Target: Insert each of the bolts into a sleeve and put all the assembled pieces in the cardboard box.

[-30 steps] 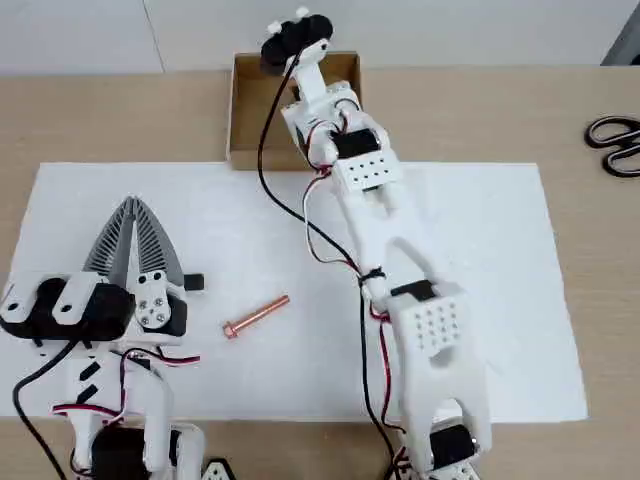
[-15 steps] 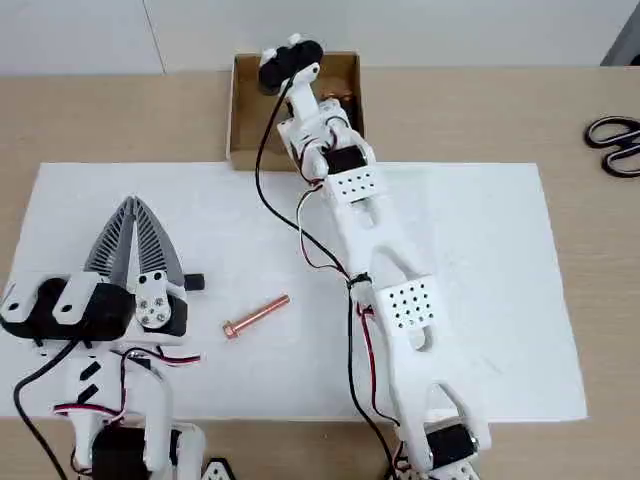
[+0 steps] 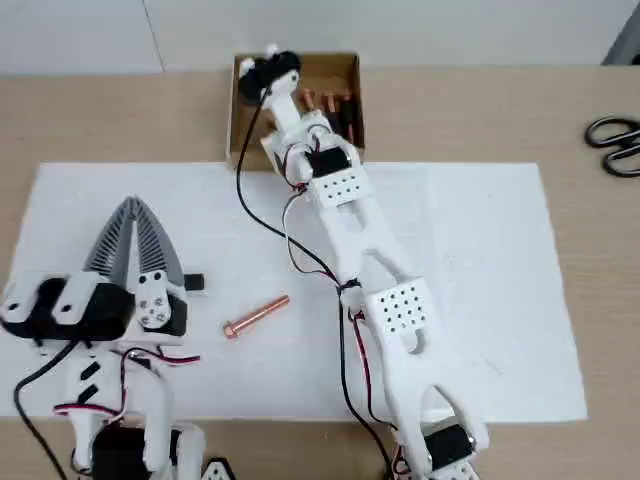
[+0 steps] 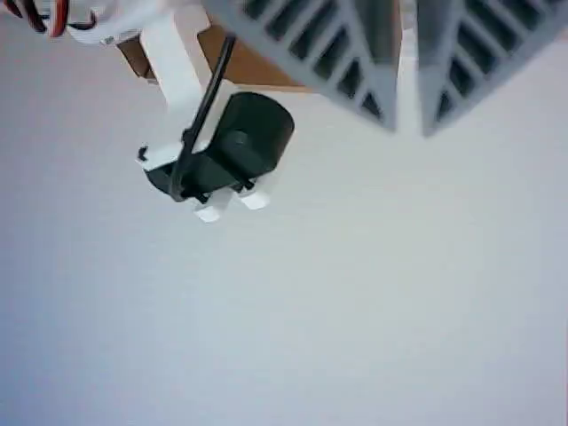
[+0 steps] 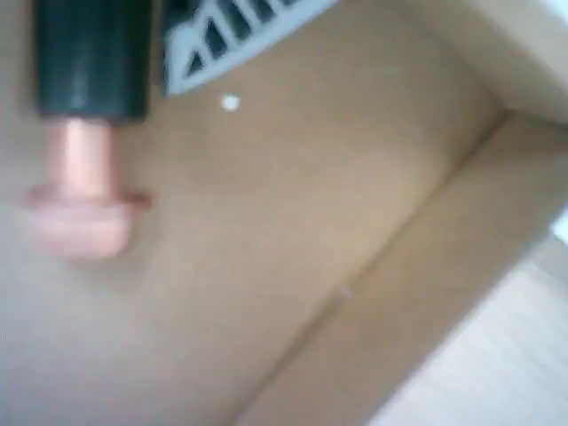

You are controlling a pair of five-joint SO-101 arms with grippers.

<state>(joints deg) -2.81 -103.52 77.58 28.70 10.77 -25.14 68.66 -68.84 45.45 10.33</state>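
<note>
Nearest the arm bases, the left tool [image 3: 133, 205] is being held low over the white paper [image 3: 480, 260] at the left of the desk [image 3: 120, 120]. Its grey ribbed fingers [image 4: 470, 44] are being pressed together to a point with nothing between them. Just to its right, a loose copper bolt [image 3: 257, 315] is being supported flat by the paper. It is slanted, bare along its shank, with its head toward the arm bases, apart from both tools.

Farther out, the right arm [image 3: 345, 215] is being held stretched diagonally across the paper to the cardboard box [image 3: 236, 120]. The box is being carried by the bare desk just past the paper's far edge. The right tool [image 3: 258, 82] is being held inside the box at its left side, under a black wrist camera [image 3: 268, 68].

In the right wrist view, a black sleeve [image 5: 89, 58] is being pinched by this tool beside a grey finger [image 5: 240, 31]. A second copper bolt [image 5: 84, 186] is being carried in the sleeve, its head sticking out over the brown box floor near an inside corner. Whether the head is touching the floor cannot be told.

At the right side of the box, several copper-and-black assembled pieces [image 3: 335, 102] are being held in a loose heap. Farthest right, a pair of scissors [image 3: 615, 145] is being carried by the desk, well apart from everything else.
</note>
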